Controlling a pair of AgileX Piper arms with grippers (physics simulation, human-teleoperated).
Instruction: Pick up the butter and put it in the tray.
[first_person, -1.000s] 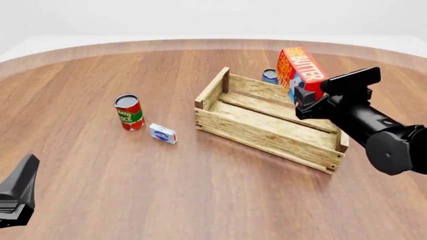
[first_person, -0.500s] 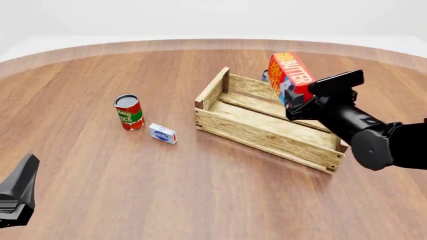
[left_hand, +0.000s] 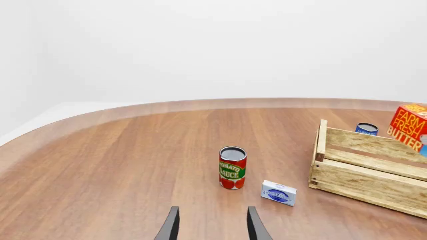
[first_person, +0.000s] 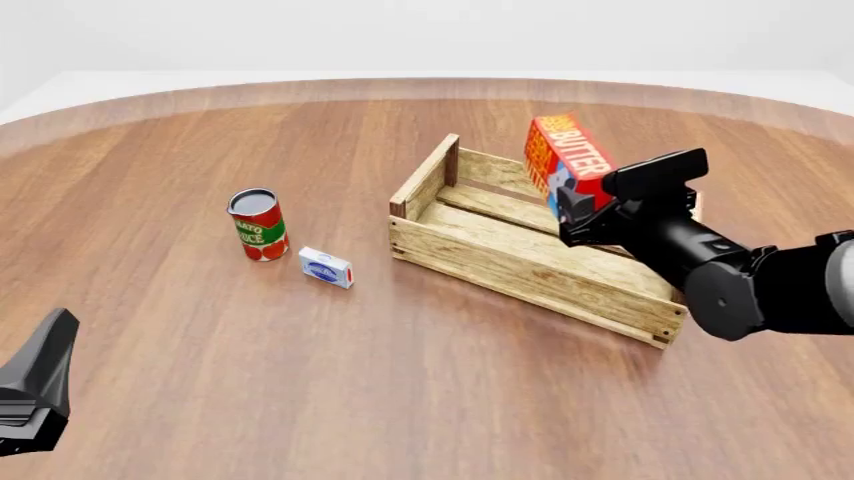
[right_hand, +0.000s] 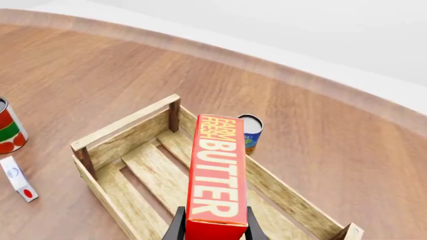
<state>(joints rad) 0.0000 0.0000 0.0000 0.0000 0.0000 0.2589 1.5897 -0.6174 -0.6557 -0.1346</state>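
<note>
While my left gripper (left_hand: 212, 225) idles with fingers apart, well short of the tray (left_hand: 363, 170), the front view has my right gripper (first_person: 577, 205) angled in, clamping the butter (first_person: 566, 158) above it. Right wrist view: carton over the slats.

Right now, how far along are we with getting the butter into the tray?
The pickup looks done: the right claw grips the butter, lifted off the table. In hand: carrying it, tilted, above the tray. Left: lower it between the slat walls and release. The left claw is open and not involved.
</note>
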